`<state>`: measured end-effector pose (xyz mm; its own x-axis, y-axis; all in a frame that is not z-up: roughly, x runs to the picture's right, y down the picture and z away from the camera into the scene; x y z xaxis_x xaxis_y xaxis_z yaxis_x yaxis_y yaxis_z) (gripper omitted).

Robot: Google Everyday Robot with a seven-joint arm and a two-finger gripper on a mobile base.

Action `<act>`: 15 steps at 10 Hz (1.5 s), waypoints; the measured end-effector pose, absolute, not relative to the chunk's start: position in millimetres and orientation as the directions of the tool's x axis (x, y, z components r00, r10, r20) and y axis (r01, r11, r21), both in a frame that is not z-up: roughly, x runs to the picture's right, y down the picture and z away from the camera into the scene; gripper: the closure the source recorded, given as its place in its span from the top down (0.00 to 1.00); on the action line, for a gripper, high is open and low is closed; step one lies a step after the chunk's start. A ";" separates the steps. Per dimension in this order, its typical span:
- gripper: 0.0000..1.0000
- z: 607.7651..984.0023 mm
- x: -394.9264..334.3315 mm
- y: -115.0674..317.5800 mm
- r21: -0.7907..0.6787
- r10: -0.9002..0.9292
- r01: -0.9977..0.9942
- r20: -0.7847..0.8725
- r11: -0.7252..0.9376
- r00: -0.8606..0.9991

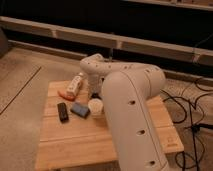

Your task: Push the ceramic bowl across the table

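Note:
The light-wood table (70,140) stands mid-frame. My white arm reaches over its right half and bends down at the elbow (94,65). The gripper (95,92) hangs below the wrist at the back middle of the table, just behind a small cream-white cup (95,106). It is mostly hidden by the arm. A dark shape shows under the wrist there; I cannot tell whether it is the ceramic bowl or part of the gripper. Otherwise the bowl is hidden behind the arm.
A flat blue block (79,109) lies left of the cup, with a black oblong object (62,111) further left. A white bottle (76,84) lies at the back left beside an orange item (63,93). Cables (192,107) lie on the floor at the right.

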<state>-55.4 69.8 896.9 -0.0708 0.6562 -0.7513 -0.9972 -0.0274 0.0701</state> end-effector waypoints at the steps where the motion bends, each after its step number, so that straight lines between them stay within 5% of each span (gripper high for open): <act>1: 0.65 894.9 -55.7 72.7 0.072 0.649 -0.997 -0.758 -0.019 -0.067; 10: 0.65 920.1 -13.7 83.9 0.233 0.601 -0.972 -0.778 0.008 -0.181; 15: 0.65 954.7 -58.0 3.2 -0.093 0.813 -0.964 -0.521 0.250 0.261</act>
